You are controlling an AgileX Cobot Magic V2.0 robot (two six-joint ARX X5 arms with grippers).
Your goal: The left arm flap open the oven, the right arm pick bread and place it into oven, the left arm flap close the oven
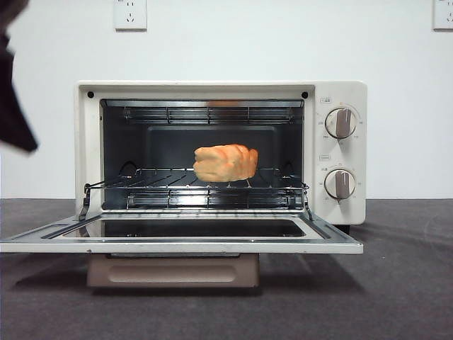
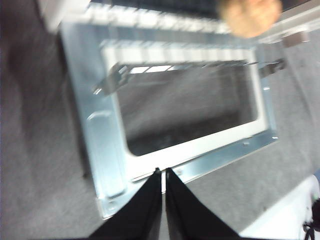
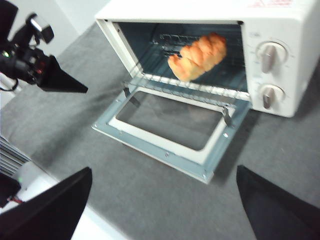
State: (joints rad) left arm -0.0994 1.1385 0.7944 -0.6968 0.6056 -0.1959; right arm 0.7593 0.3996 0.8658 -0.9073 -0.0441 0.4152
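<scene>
Golden-brown bread (image 1: 226, 163) is sitting on the wire rack (image 1: 195, 186) inside the oven (image 1: 340, 152), slightly right of the cavity's middle, touching no gripper. In the right wrist view the bread (image 3: 198, 56) is lying lengthwise on the rack bars, its near end reaching the opening. Oven door (image 1: 180, 237) is hanging fully open, lying flat and level in front of the cavity, glass window facing up; its beige handle (image 1: 173, 270) is showing beneath the front edge. Both knobs (image 1: 341, 122) are pointing straight up.

Left gripper (image 2: 162, 172) is hovering off to the left of the door, well above its level, jaws clenched together with only a hairline gap between them, grasping nothing; the tips are clear of the metal frame. Right gripper (image 3: 162, 200) is hanging well back from the oven over the grey bench (image 3: 150, 190), jaws released wide and empty. Dark arm tip (image 1: 14, 106) is showing at the front view's upper left edge.
</scene>
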